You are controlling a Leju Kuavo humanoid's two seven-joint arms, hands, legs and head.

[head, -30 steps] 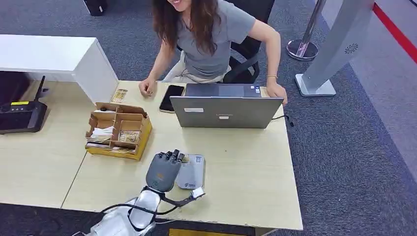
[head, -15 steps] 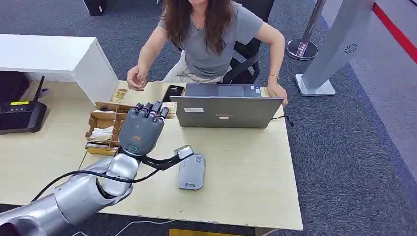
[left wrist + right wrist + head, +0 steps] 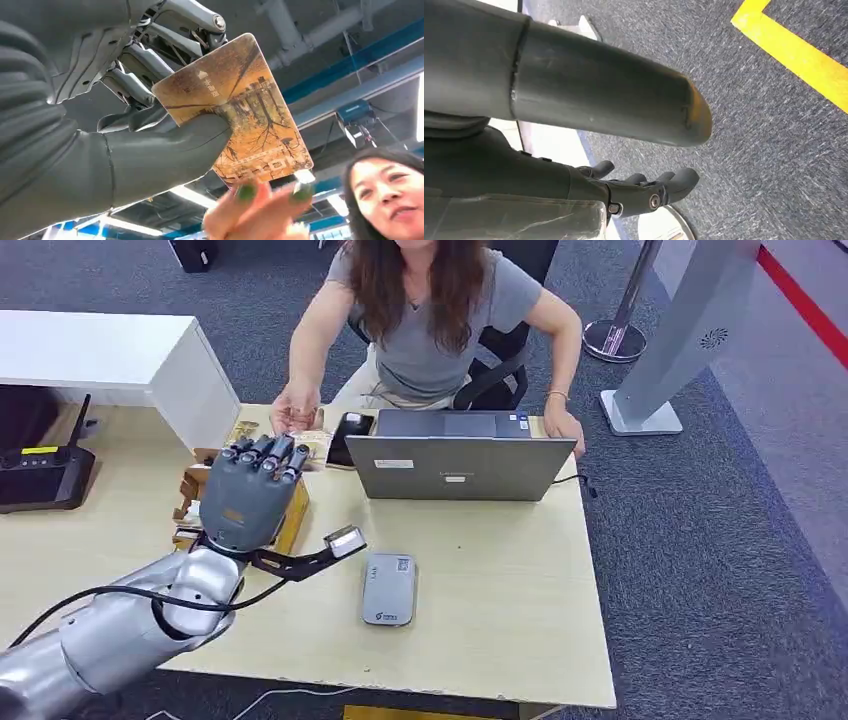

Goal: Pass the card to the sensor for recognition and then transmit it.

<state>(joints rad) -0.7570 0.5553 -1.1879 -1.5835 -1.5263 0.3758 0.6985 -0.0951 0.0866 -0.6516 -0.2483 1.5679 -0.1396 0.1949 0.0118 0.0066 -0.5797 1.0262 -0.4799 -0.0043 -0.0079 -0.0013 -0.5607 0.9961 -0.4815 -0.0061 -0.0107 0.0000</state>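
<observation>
The left arm (image 3: 130, 625) reaches up and forward over the desk — its hand (image 3: 245, 495) raised, pinching a card (image 3: 235, 107) between thumb (image 3: 165, 150) and fingers. The right hand (image 3: 644, 192) hangs low, fingers loosely apart.

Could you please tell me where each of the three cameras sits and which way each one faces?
Head view: high on the robot, facing down at the desk; left hand reaches toward the person.
Left wrist view: behind the left hand, facing up at the ceiling; card.
Right wrist view: by the hanging right hand, facing carpet.
Shared: head and left wrist views show the person's hand.
</observation>
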